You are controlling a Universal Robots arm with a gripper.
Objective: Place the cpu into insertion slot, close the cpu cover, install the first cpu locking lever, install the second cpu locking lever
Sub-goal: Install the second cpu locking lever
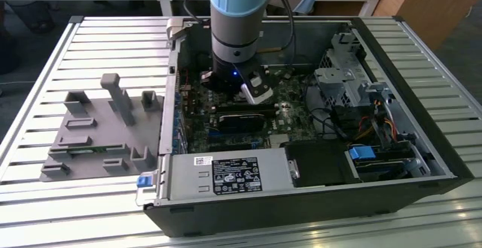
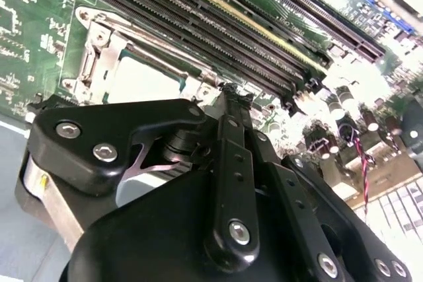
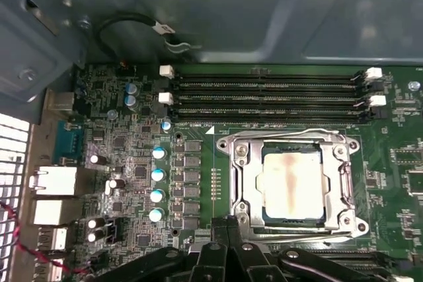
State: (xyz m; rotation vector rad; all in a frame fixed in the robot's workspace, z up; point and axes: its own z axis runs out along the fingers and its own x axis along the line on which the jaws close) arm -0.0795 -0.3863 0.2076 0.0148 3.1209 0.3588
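One cpu (image 3: 293,185) sits seated in the socket, cpu cover (image 3: 294,148) down over it. Gripper (image 3: 228,234) fingers pinched narrow, empty, at the socket's edge; lever work likely needs a straight, steady push.

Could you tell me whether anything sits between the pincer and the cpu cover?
Nothing visible does. In the first wrist view the pincer sits right at the edge of the cpu cover, which lies flat around the cpu.
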